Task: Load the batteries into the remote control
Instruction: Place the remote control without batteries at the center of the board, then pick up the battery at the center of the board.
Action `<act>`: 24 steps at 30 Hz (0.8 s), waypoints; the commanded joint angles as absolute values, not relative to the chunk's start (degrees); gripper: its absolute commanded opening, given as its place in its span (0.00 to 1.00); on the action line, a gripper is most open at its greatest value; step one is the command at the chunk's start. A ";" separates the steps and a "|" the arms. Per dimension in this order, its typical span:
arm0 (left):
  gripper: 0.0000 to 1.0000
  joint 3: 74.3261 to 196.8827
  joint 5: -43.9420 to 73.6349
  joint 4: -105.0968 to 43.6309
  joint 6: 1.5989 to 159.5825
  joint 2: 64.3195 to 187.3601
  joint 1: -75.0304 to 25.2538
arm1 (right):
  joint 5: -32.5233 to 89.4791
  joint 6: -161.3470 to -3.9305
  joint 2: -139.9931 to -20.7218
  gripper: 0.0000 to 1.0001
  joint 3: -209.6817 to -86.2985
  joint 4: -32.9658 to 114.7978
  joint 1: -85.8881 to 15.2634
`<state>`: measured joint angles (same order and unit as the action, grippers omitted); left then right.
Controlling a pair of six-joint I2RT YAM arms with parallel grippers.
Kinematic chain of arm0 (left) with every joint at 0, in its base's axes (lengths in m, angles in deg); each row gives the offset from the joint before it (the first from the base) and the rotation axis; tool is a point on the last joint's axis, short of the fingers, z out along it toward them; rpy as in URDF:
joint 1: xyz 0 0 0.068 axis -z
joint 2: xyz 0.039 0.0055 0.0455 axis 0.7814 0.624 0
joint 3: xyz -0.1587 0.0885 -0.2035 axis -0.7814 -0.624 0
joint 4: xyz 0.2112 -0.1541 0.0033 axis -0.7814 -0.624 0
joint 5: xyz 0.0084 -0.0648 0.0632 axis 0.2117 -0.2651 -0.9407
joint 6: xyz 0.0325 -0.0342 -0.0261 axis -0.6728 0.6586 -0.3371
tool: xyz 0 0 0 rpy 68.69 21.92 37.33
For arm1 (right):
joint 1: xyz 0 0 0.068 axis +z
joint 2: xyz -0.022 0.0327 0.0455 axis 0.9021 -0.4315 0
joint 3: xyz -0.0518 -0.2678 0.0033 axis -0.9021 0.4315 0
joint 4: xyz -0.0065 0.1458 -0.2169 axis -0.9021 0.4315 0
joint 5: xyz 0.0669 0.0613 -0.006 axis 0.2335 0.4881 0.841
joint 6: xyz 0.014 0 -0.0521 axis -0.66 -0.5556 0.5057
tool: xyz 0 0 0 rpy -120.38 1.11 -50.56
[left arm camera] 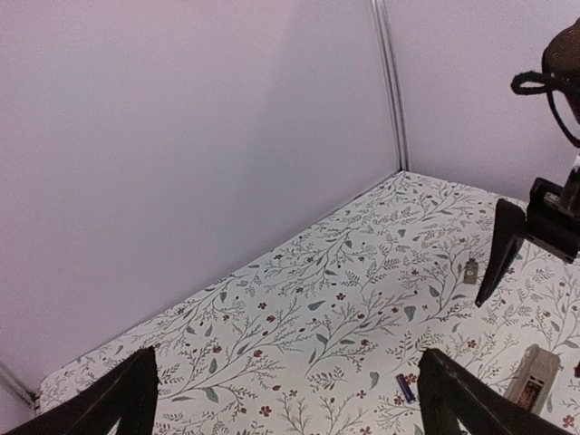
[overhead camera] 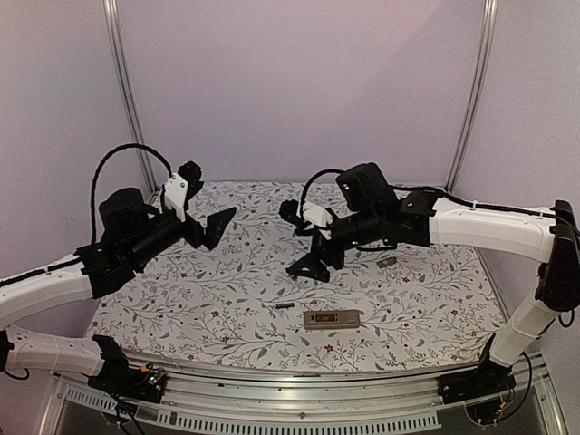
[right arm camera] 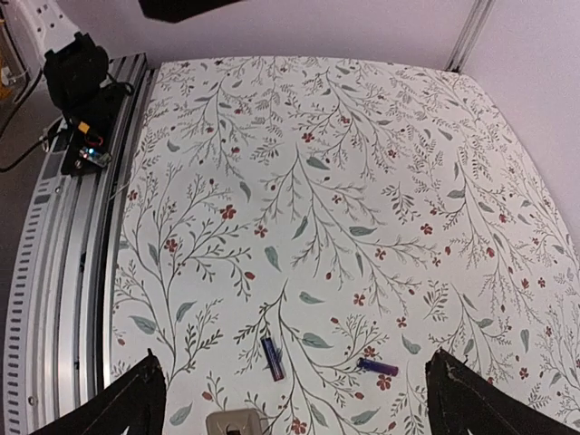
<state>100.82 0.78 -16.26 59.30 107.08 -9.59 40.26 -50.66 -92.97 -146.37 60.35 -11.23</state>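
Observation:
The remote control (overhead camera: 332, 319) lies back-up near the table's front edge, its grey-tan back showing. In the left wrist view the remote control (left arm camera: 533, 379) is at the lower right, and one end of the remote control (right arm camera: 234, 422) pokes in at the bottom of the right wrist view. Two batteries (right arm camera: 273, 357) (right arm camera: 378, 367) lie loose on the cloth just beyond it. Only one battery (overhead camera: 284, 307) (left arm camera: 404, 388) shows in the top and left wrist views. My right gripper (overhead camera: 294, 240) (right arm camera: 299, 408) hovers open above them, holding nothing. My left gripper (overhead camera: 214, 201) (left arm camera: 294, 408) is open and raised at the left.
A small grey plate (overhead camera: 387, 262) (left arm camera: 470, 270) lies on the floral cloth right of the right gripper. Plain walls with metal corner posts (overhead camera: 471, 91) close the back and sides. The arm bases and a metal rail (overhead camera: 272, 399) run along the near edge.

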 commanded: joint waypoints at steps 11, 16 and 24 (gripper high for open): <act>1.00 102.55 -2.65 -18.11 63.01 106.46 -13.53 | 28.86 -55.61 -117.49 0.75 -165.54 70.63 -6.63; 1.00 102.46 -1.76 -18.22 63.14 106.50 -13.92 | 30.95 -55.17 -122.16 0.71 -167.27 73.58 -5.93; 1.00 102.46 -0.80 -18.27 63.30 106.29 -14.64 | 27.16 -54.23 -124.11 0.63 -164.90 75.05 -5.85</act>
<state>101.43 -1.45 -17.55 62.84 106.99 -13.59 30.64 -55.01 -122.30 -165.67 72.68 -5.39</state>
